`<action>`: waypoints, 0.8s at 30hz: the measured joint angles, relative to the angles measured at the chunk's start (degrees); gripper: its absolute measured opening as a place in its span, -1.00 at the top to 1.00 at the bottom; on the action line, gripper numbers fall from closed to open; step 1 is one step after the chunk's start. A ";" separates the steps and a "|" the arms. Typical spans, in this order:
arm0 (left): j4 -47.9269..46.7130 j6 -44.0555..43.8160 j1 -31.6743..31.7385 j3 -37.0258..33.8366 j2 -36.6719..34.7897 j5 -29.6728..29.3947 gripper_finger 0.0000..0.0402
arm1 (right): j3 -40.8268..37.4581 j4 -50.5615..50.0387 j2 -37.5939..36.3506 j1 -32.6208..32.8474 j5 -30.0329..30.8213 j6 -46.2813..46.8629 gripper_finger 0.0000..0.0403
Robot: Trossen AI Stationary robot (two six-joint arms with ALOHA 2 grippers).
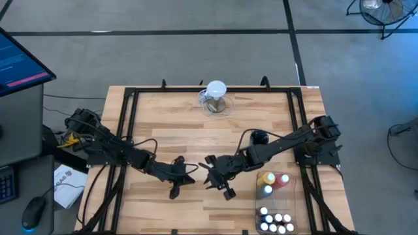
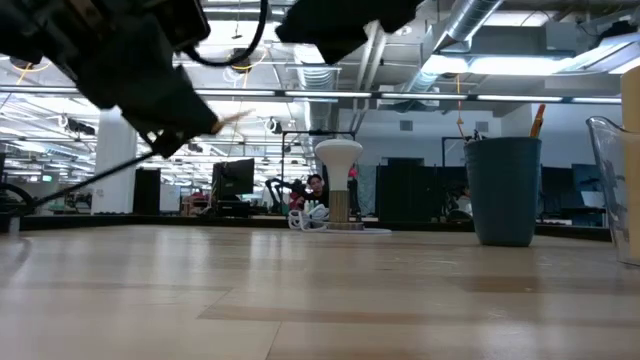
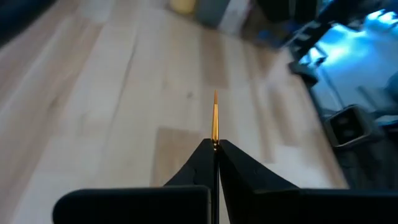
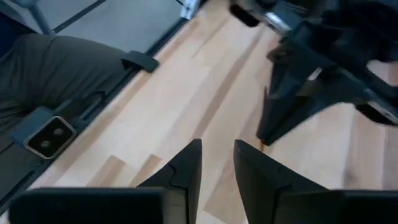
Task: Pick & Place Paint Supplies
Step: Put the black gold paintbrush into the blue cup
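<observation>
Pinching a thin paintbrush (image 3: 214,121) between closed fingers, left tool (image 1: 177,185) hovers mid-bench (image 1: 170,124); right tool (image 1: 221,185) just beside it, fingers slightly apart, empty; brush likely light, stiff, slippery and prone to pivot, so grip the shaft near its middle; squeeze bottles (image 1: 271,183) and white-capped bottles (image 1: 275,222) sit in a clear bin (image 1: 295,202) at the bench's right edge.

An open-plan office or robotics lab: exposed silver ducts (image 2: 470,30) and long ceiling lights run across the top of the low view, with dark monitors (image 2: 232,180) on desks mid-frame. From above, grey floor (image 1: 196,52), a lit screen (image 1: 16,62) upper left and a fan (image 1: 382,10) upper right.
</observation>
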 joint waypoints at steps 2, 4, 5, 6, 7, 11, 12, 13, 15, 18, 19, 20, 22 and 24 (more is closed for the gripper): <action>2.38 0.66 0.00 0.00 0.00 0.93 1.00 | 0.00 0.58 0.00 0.48 -0.05 -0.66 0.56; 5.05 1.77 0.00 0.00 -0.02 2.14 1.00 | 0.00 0.94 0.00 0.93 -0.13 -0.94 0.54; 5.97 2.15 0.00 0.00 -0.04 2.44 1.00 | 0.00 1.22 0.00 1.15 -0.13 -0.94 0.53; 6.49 2.27 0.00 0.01 -0.04 2.77 1.00 | 0.00 1.65 0.00 1.25 -0.13 -0.94 0.51; 6.74 2.41 0.00 0.02 -0.04 2.88 1.00 | 0.00 1.94 0.00 1.25 -0.12 -0.94 0.48; 7.50 3.24 0.00 0.02 -0.04 3.03 1.00 | 0.00 3.86 0.00 1.23 1.83 -0.96 0.31; 7.54 3.24 0.00 0.02 -0.04 3.05 1.00 | 0.00 4.04 0.00 1.23 2.94 -0.95 0.26; 7.66 3.24 0.00 0.02 -0.04 3.16 1.00 | 0.00 3.95 0.00 1.22 4.18 -0.94 0.20; 8.14 3.33 0.00 0.02 -0.04 3.23 1.00 | 0.00 3.61 0.00 1.19 6.01 -0.94 0.07; 9.21 3.51 -0.01 0.04 -0.04 3.23 1.00 | 0.00 3.58 0.00 1.19 6.25 -0.94 -0.11; 9.63 3.78 0.00 0.02 -0.04 3.23 1.00 | 0.00 3.56 0.00 1.19 6.25 -0.94 -0.16; 10.29 4.27 0.00 0.03 -0.04 3.28 1.00 | 0.00 3.57 0.00 1.19 6.23 -0.95 -0.20; 11.66 4.83 0.00 0.04 -0.07 3.32 1.00 | 0.00 3.62 0.00 1.19 6.23 -0.96 -0.26; 12.20 4.96 0.00 0.04 -0.09 3.33 1.00 | 0.00 3.62 0.00 1.19 6.21 -1.25 -0.28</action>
